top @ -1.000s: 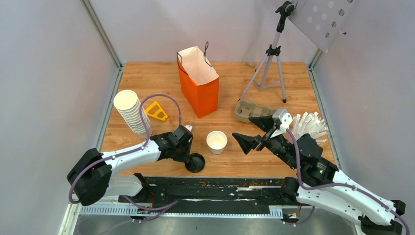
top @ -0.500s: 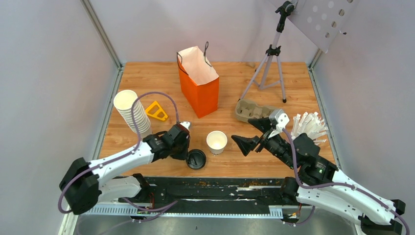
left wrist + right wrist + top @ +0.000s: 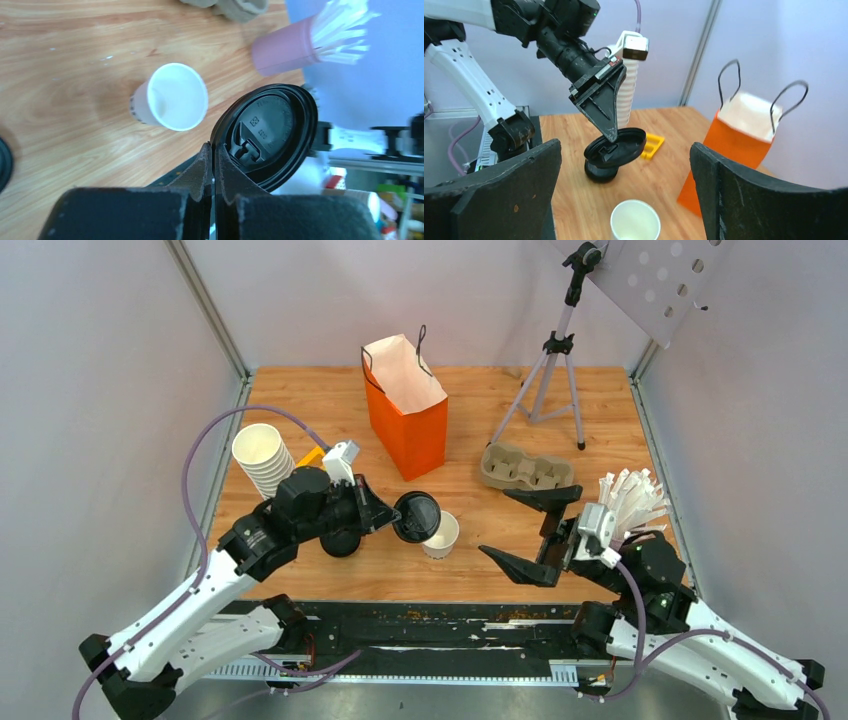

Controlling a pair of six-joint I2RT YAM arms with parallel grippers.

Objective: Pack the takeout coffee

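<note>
Left pincer (image 3: 392,520): clenched on the rim of a black lid (image 3: 417,517). The lid is pinched at its edge, off the tabletop (image 3: 300,400) and tilted. In the left wrist view its top faces the camera (image 3: 265,132).

Cup (image 3: 440,535): white, uncapped, standing upright on the tabletop. It is near the front edge, on the near side of the orange bag (image 3: 405,405) and well apart from it. It sits between the two pincers. In the top view the lid overlaps the cup's left rim. The right wrist view shows the lid (image 3: 616,147) higher than the cup (image 3: 635,222) and not touching it.

Right pincer (image 3: 532,533): released, jaws spread wide, nothing between them. It hangs just right of the cup with its opening towards it.

Lid stack (image 3: 342,543): black, on the tabletop beneath the left arm, left of the held lid.

Bag: upright, mouth open, handles up.

Other items:
- Cup stack (image 3: 265,460), leaning at the left edge, with a yellow piece (image 3: 310,455) beside it.
- Carrier (image 3: 527,468), right of the bag.
- Straw holder (image 3: 630,500), at the right edge.
- Tripod (image 3: 555,370), at the back right.
</note>
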